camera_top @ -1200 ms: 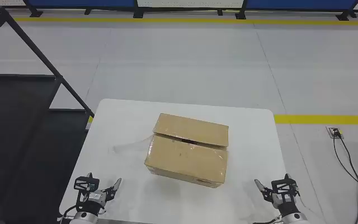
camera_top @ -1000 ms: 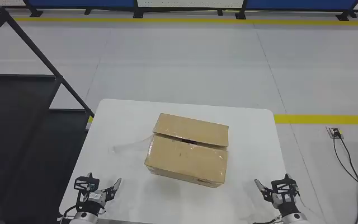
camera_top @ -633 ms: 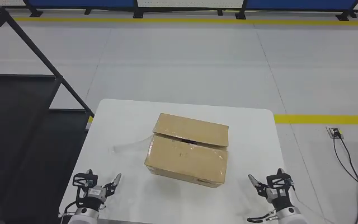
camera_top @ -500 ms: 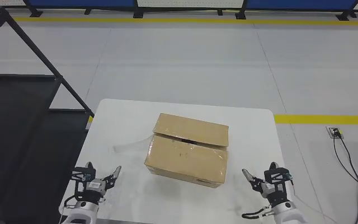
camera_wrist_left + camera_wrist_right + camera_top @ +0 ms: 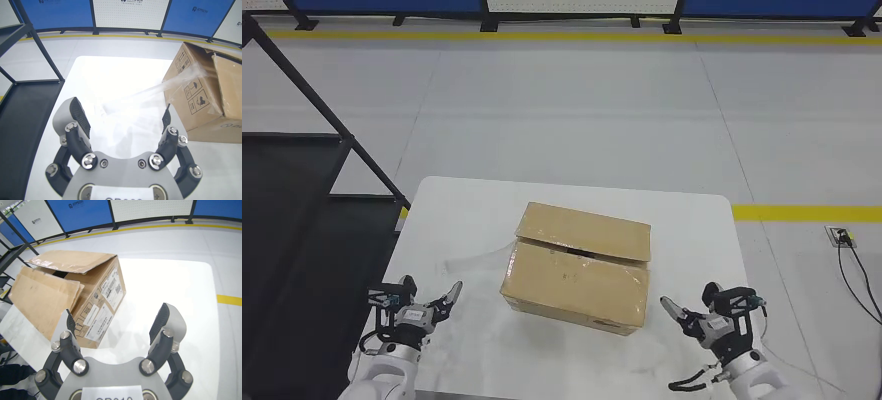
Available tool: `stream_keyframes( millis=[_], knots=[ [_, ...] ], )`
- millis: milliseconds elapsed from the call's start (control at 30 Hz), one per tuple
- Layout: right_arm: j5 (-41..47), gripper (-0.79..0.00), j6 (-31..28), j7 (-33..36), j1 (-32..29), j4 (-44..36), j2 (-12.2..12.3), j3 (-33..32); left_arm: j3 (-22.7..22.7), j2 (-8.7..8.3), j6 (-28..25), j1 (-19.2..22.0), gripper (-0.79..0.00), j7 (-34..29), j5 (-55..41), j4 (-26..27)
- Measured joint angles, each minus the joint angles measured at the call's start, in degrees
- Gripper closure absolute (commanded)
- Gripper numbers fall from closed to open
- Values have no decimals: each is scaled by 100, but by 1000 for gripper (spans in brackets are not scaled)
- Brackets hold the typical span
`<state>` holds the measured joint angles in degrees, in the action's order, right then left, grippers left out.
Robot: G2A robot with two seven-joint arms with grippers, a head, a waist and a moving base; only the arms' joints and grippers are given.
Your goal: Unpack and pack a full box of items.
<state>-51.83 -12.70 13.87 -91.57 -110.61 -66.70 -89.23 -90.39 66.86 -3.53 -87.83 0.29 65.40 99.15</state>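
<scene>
Advancing from the near edge of the table (image 5: 462, 215), the left gripper (image 5: 414, 299) and right gripper (image 5: 709, 307) have drawn closer to the box (image 5: 580, 285), both spread wide and empty; the box sits mid-table, flaps (image 5: 587, 232) loosely folded over, so opening them looks next.

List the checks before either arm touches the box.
1. The left tool is open: ok.
2. The right tool is open: ok.
3. Both are apart from the box: ok.
4. The flaps are unsealed: ok, a dark gap shows between them.
5. The tape strip is out of the way: not ok, it trails from the box onto the table.
6. Contents: cannot tell, flaps cover them.
</scene>
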Motion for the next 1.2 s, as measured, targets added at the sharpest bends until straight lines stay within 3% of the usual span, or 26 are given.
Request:
stream_keyframes(
  millis=[133, 267, 400, 567, 733, 1200],
  knots=[
    [1321, -785, -642, 896, 440, 304, 37, -84, 218, 20, -179, 355, -785, -200, -43, -233],
    [3096, -785, -1161, 2225, 875, 665, 101, -174, 445, 38, -385, 570, -785, -143, 116, -443],
    [4384, -785, -1052, 3410, 1162, 854, 153, -308, 601, 63, -515, 724, -785, -28, 92, -628],
    [4182, -785, -1041, 3118, 1125, 839, 147, -288, 739, 86, -606, 850, -785, 7, 83, -770],
    [4689, -785, -1039, 2948, 1164, 924, 136, -178, 861, 100, -697, 886, -785, 76, 203, -817],
    [5878, -785, -1019, 3796, 2167, 1866, 180, 203, 981, 111, -831, 659, -785, 261, 431, -621]
  ],
)
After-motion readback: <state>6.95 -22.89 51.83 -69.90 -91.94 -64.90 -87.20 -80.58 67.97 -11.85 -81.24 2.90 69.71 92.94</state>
